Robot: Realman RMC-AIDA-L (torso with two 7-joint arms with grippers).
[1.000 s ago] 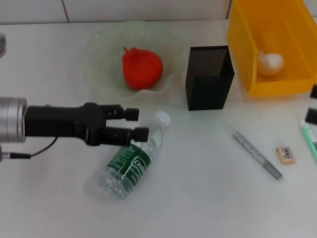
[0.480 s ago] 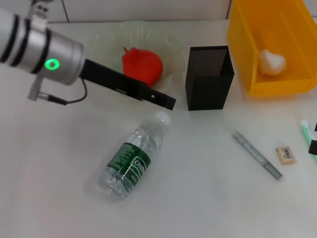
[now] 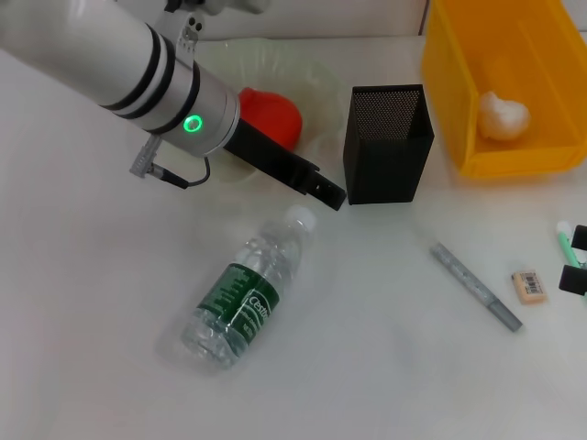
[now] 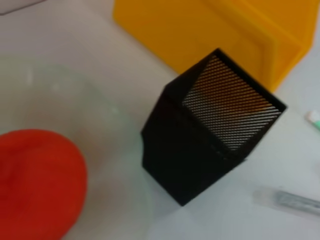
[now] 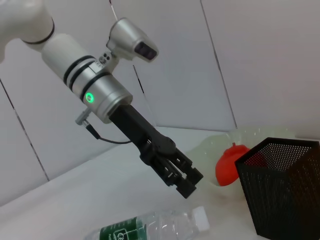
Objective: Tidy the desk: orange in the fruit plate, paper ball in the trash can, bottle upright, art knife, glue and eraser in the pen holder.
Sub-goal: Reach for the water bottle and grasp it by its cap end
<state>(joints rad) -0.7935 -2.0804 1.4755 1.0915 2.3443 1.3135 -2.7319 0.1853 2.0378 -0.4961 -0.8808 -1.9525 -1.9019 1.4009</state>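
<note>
The clear bottle (image 3: 248,293) with a green label lies on its side, cap toward the pen holder; it also shows in the right wrist view (image 5: 150,229). My left gripper (image 3: 328,194) hangs open and empty just above and behind the cap, beside the black mesh pen holder (image 3: 388,142). The red-orange fruit (image 3: 275,119) sits in the glass plate (image 3: 316,87). The paper ball (image 3: 503,116) lies in the yellow bin (image 3: 459,101). The grey art knife (image 3: 475,286), eraser (image 3: 529,285) and green glue stick (image 3: 568,242) lie at the right, by my right gripper (image 3: 577,259).
My left arm (image 3: 138,64) crosses the back left and covers part of the plate. The left wrist view shows the pen holder (image 4: 210,130), the fruit (image 4: 35,180) and the bin (image 4: 210,30) close together. A tiled wall runs along the back.
My left arm came down from higher over the bottle and now reaches down from the back left, gripper tip near the cap. My right gripper shifted toward the front along the right edge.
</note>
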